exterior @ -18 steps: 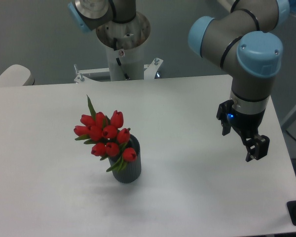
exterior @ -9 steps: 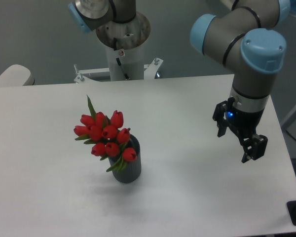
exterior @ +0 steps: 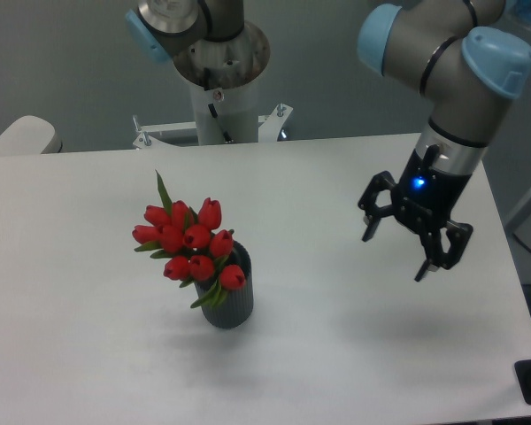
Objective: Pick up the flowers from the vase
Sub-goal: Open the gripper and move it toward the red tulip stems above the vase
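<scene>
The vase, dark grey and ribbed, stands upright on the white worktop, nearer the front edge than the back. Bare surface lies on all sides of the vase, with the widest stretch to its right. The flowers, a tight bunch of red tulip buds with green leaves, sit in the mouth of the vase and lean up and to the left; one pointed leaf rises above the buds. To the right of the vase, well apart from it, the claw hangs above the worktop near the right edge, its two fingers spread wide and holding nothing. A blue light shows on the wrist above it. Behind the vase, past the back edge of the worktop, stands the white arm base on its bracket.
</scene>
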